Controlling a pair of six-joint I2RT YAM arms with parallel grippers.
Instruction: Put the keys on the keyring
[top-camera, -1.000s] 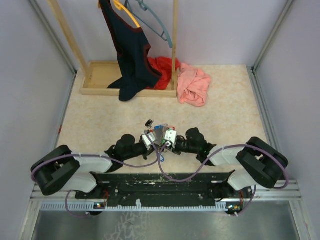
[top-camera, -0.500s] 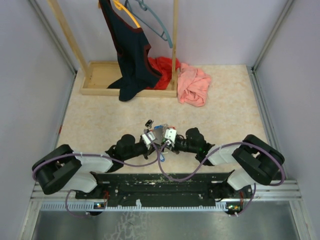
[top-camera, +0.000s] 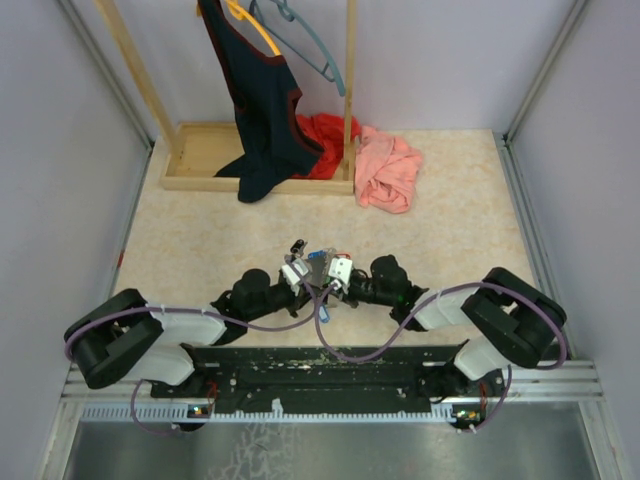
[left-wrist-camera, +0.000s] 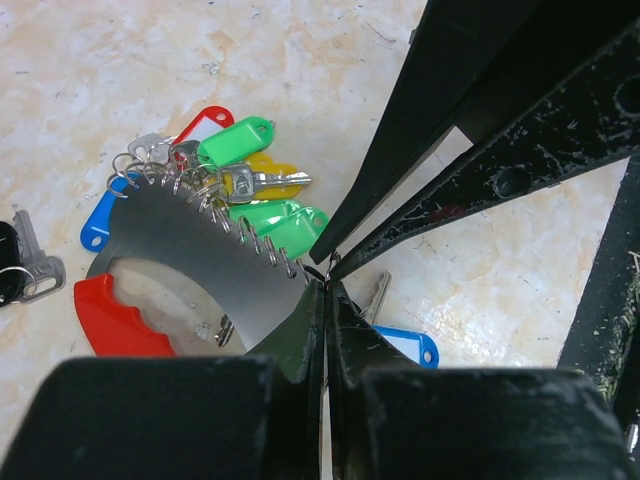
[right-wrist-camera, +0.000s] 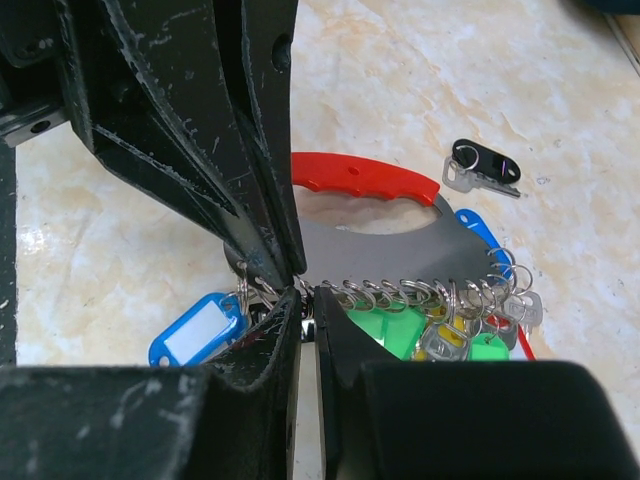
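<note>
Fingers (left-wrist-camera: 300, 335) of the left gripper (left-wrist-camera: 326, 292) are pressing together, leaving only a thin slit, at the lower middle of the left wrist view. They are meeting the corner of the keyring (left-wrist-camera: 215, 275), a flat grey toothed plate with a red grip at the left. The right gripper (left-wrist-camera: 328, 258) is reaching in from the upper right of that view, its fingers also closing to a point on the same corner, tip to tip with the left one. Whether either pair is pinching the plate itself or one of the small wire rings there cannot be told.

Keys (left-wrist-camera: 250, 180) with green, red, yellow and blue heads are hanging in a bunch from rings along the plate's toothed edge, lying on the pale surface (left-wrist-camera: 150, 50). A blue-headed key (left-wrist-camera: 402, 346) is lying just right of the left fingers. A dark key (left-wrist-camera: 12, 268) is lying apart at the left edge.

In the top view both grippers are meeting in the middle of the frame, with a wooden rack (top-camera: 200, 150), a dark garment (top-camera: 262, 110) and a pink cloth (top-camera: 388, 170) well beyond them near the top.
</note>
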